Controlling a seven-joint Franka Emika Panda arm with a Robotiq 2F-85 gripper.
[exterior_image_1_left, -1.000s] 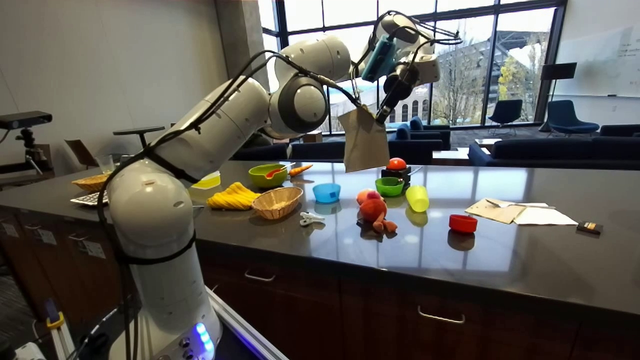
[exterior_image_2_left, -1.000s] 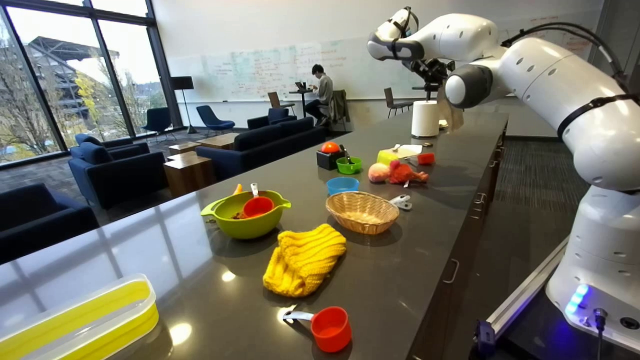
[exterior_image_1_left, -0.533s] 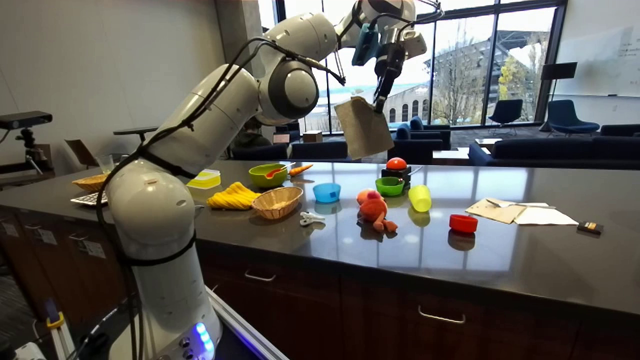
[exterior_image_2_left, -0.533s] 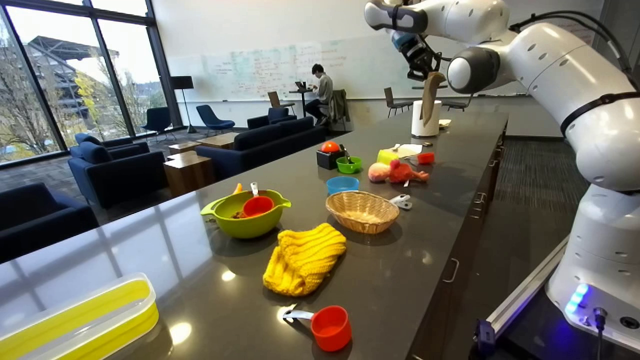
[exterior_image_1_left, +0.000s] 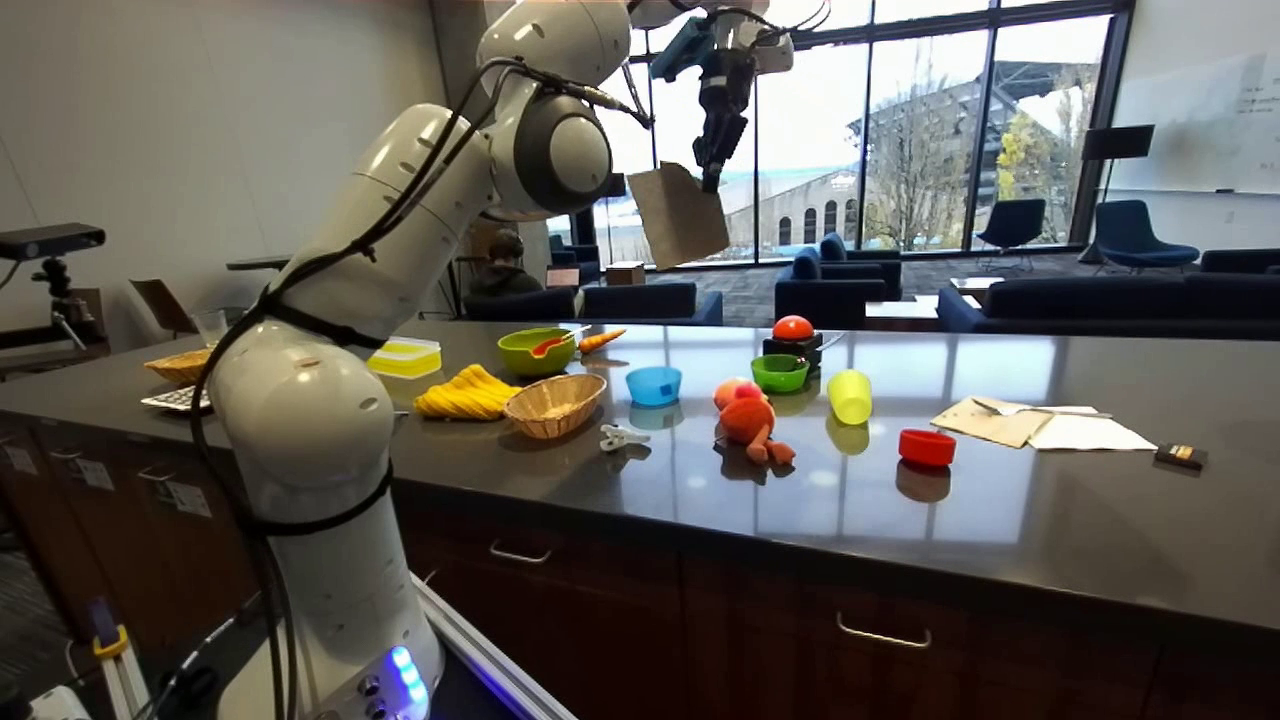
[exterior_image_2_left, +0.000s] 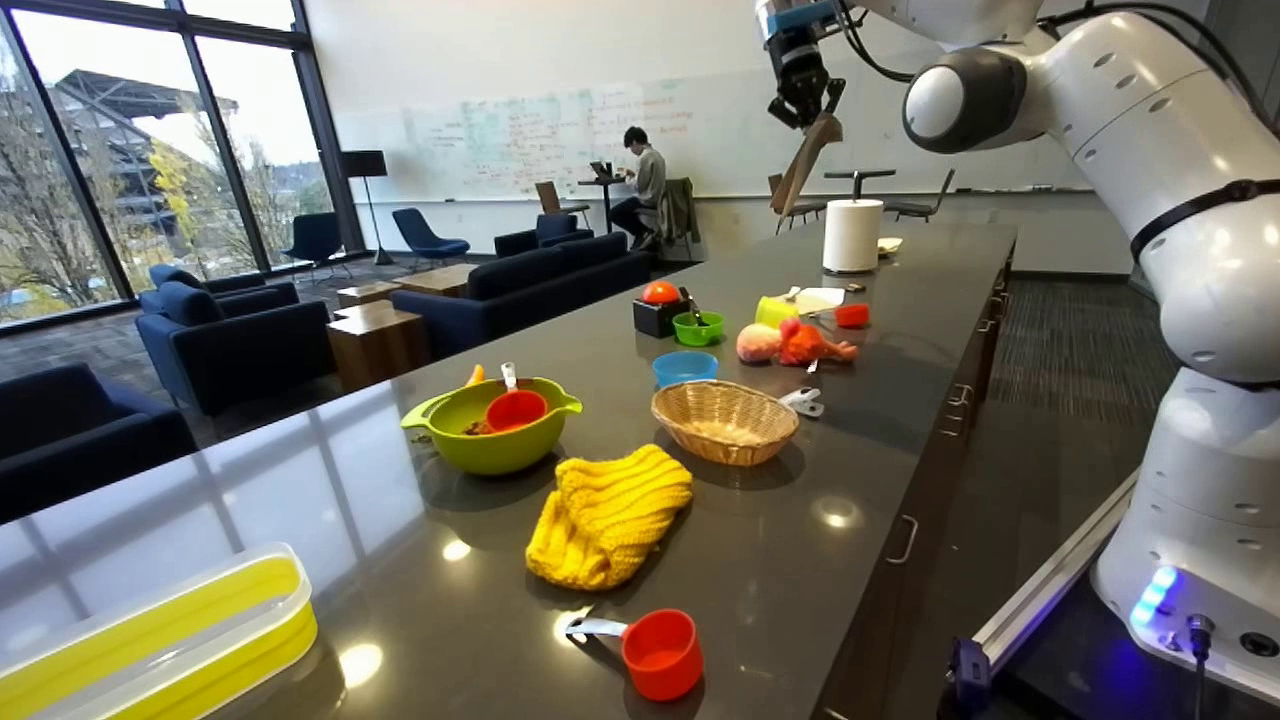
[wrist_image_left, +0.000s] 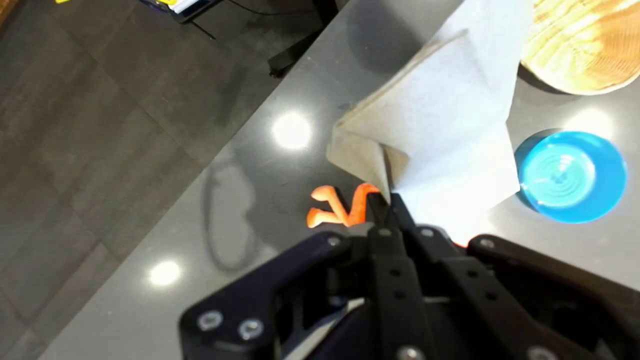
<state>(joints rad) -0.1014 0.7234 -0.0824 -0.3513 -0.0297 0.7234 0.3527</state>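
A folded brown paper napkin (exterior_image_1_left: 682, 220) hangs in the air from my gripper (exterior_image_1_left: 711, 185), whose fingertips are shut on its edge. It is tilted and well above the countertop in both exterior views. Seen from the wrist, the napkin (wrist_image_left: 450, 115) spreads out ahead of the gripper (wrist_image_left: 387, 200), its pale face lit and one corner folded over. Below it, the orange legs (wrist_image_left: 345, 212) of a plush toy show by the fingertips; the toy's body is mostly hidden. A blue bowl (wrist_image_left: 575, 175) and a wicker basket (wrist_image_left: 582, 45) lie beneath on the right.
On the dark counter (exterior_image_1_left: 1000, 540) stand a green cup (exterior_image_1_left: 779, 374), a yellow cup (exterior_image_1_left: 850, 398) on its side, a red cup (exterior_image_1_left: 926, 447), a white clip (exterior_image_1_left: 622, 437) and a green bowl (exterior_image_2_left: 490, 450). A paper towel roll (exterior_image_2_left: 852, 238) stands at the far end.
The arm has risen and swung, carrying the napkin upward and to the left in both exterior views. The yellow cup has rolled slightly to the right. The grip has stayed shut.
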